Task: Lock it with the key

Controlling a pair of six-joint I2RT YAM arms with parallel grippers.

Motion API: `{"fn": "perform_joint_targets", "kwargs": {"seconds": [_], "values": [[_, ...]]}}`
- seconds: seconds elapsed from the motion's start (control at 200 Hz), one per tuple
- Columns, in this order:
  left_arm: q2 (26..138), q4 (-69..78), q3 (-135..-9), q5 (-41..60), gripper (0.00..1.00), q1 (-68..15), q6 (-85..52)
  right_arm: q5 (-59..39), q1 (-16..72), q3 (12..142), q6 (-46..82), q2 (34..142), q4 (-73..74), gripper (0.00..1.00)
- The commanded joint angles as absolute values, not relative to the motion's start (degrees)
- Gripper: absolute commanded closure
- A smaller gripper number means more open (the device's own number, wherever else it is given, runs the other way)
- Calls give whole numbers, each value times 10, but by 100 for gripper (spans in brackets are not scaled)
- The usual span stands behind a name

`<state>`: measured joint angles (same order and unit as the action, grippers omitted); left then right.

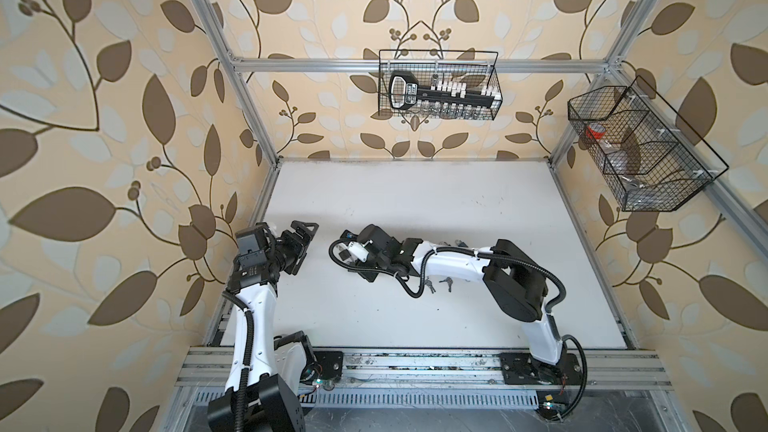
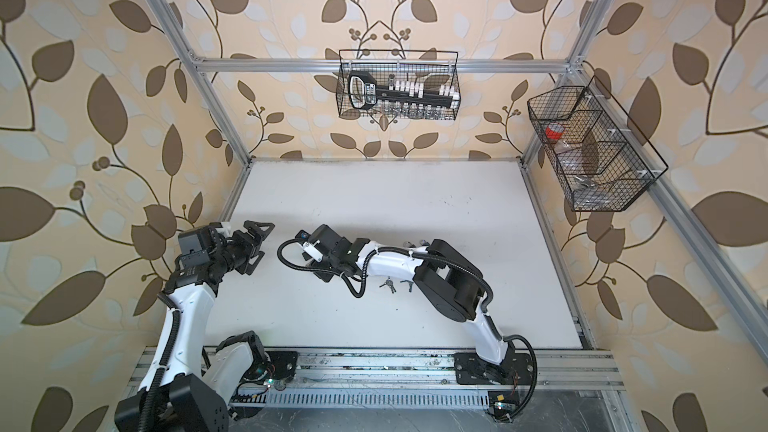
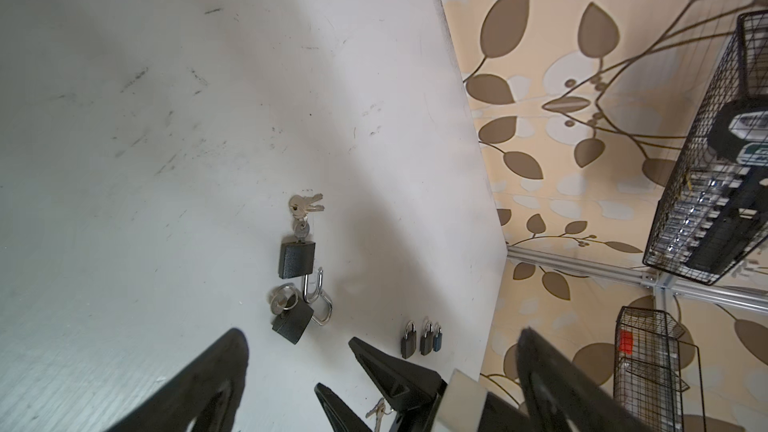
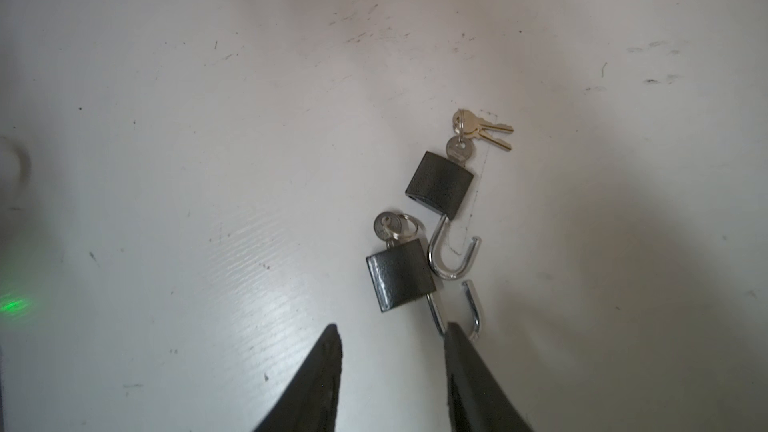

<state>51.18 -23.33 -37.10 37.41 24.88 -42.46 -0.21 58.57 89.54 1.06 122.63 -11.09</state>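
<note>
Two black padlocks lie on the white table with their shackles swung open. The nearer padlock (image 4: 401, 274) has a key (image 4: 388, 226) in its base. The farther padlock (image 4: 439, 184) carries a key on a ring with brass keys (image 4: 484, 130). My right gripper (image 4: 392, 334) hovers open just short of the nearer padlock, and one fingertip (image 4: 457, 338) overlaps its shackle. Both padlocks (image 3: 296, 259) (image 3: 292, 322) also appear in the left wrist view. My left gripper (image 3: 381, 332) is wide open and empty, off to the left (image 1: 301, 243). In both top views the right arm hides the padlocks.
Three small padlocks (image 3: 422, 338) stand in a row near the middle of the table. Loose keys (image 1: 428, 284) (image 2: 388, 284) lie beside the right forearm. A wire basket (image 1: 440, 85) hangs on the back wall and another wire basket (image 1: 640, 147) on the right wall.
</note>
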Motion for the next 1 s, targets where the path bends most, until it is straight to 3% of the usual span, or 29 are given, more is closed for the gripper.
{"fn": "perform_joint_targets", "kwargs": {"seconds": [0.0,0.21,0.565,0.995], "values": [[512,-249,-374,410,1,263,-413,22,591,948,20,1266,-163,59],[511,-246,-368,412,1,265,-413,38,599,1028,29,1332,-204,59],[510,-232,-364,429,1,265,-415,114,611,1106,46,1392,-243,52],[511,-222,-360,446,1,265,-418,124,611,1042,59,1360,-239,49]]}}
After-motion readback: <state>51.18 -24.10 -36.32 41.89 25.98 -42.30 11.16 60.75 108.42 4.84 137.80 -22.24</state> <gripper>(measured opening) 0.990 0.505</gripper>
